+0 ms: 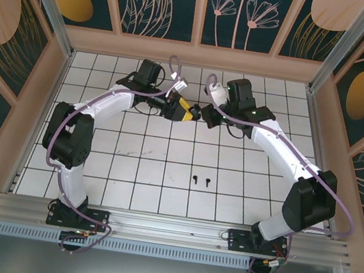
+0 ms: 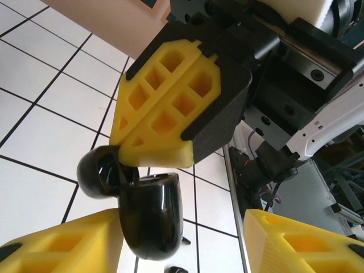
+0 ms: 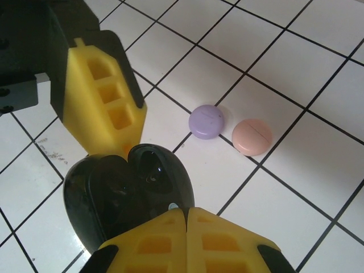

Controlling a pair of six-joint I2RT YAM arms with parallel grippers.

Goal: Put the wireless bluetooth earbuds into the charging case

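The glossy black charging case point(image 2: 151, 213) hangs above the tiles with its lid point(image 2: 98, 172) swung open. My right gripper point(image 3: 186, 209) is shut, its yellow tips pinched on the case's near rim point(image 3: 162, 170). In the left wrist view these tips point(image 2: 128, 145) sit where lid and body meet. My left gripper point(image 2: 183, 219) is open around the case body. One of its fingers point(image 2: 62, 244) touches the case and the other stands well apart. Both grippers meet at mid-table point(image 1: 196, 112). Two black earbuds point(image 1: 194, 179) point(image 1: 207, 181) lie on the tiles nearer the arm bases.
A lilac round case point(image 3: 206, 121) and a pink round case point(image 3: 252, 137) lie shut side by side on the white tiles beyond the black case. The wooden walls point(image 1: 51, 88) and an aluminium rail point(image 1: 167, 228) bound the floor.
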